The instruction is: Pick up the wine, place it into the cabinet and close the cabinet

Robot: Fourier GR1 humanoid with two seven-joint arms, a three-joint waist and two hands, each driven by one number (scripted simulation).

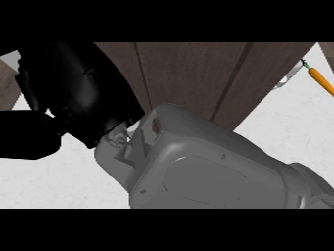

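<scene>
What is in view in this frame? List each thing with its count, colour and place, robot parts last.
cabinet: one, dark brown wood panels with vertical seams, across the upper middle of the view.
counter: one, white and lightly speckled, at the right and lower left.
carrot: one, orange with a small green top, upper right on the counter beside the cabinet's right edge.
handle-like piece: one, pale grey, just left of the carrot at the cabinet's edge; too small to identify surely.
wine: not visible anywhere in this view.
forearm: one, grey, filling the lower middle.
hand: one, black, upper left, close against the cabinet; which hand it is and how its fingers stand cannot be told.
</scene>
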